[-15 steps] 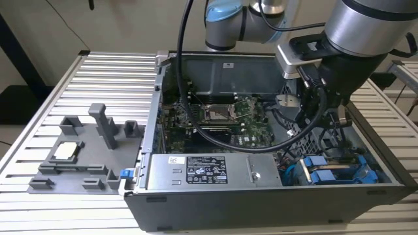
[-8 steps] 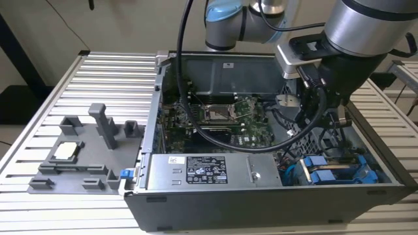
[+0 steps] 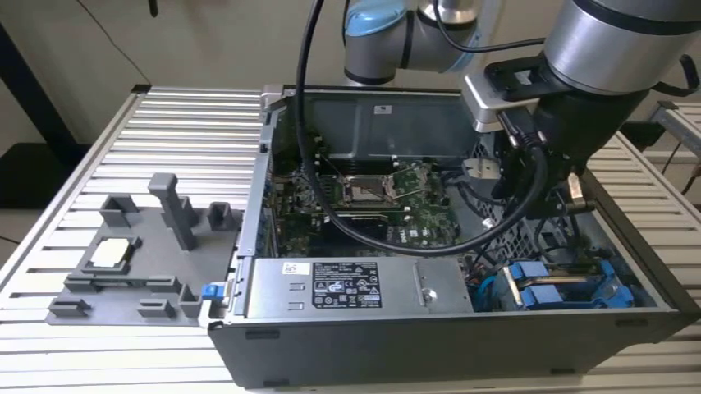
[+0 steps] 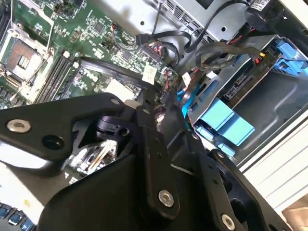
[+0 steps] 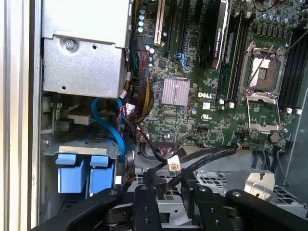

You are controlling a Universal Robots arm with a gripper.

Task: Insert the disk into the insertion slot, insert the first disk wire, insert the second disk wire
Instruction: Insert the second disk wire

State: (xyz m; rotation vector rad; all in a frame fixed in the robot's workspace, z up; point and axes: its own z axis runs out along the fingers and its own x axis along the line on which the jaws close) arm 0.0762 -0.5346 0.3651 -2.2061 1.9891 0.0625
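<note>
The disk's bright blue carrier front (image 3: 544, 295) sits in the insertion slot (image 3: 613, 271), the grey drive cage at the case's corner on the exterior view's right. Both wrist views show that blue front (image 4: 224, 122) (image 5: 84, 173), and a labelled drive body (image 4: 240, 82) lies in the bay behind it. My gripper (image 3: 513, 185) hangs inside the open case above the cage, among loose black wires. One black wire with a white tag (image 5: 173, 164) (image 4: 149, 73) runs right past the gripper's black linkage (image 5: 173, 197) (image 4: 149, 103). Whether it is held is hidden.
The motherboard (image 5: 192, 96) with its open processor socket (image 3: 367, 190) fills the case floor. A silver labelled power-supply box (image 3: 350, 287) sits at the front wall. A blue cable (image 5: 113, 125) and a coloured wire bundle (image 5: 144, 96) hang beside the cage. A grey fixture (image 3: 143, 254) stands outside on the slatted table.
</note>
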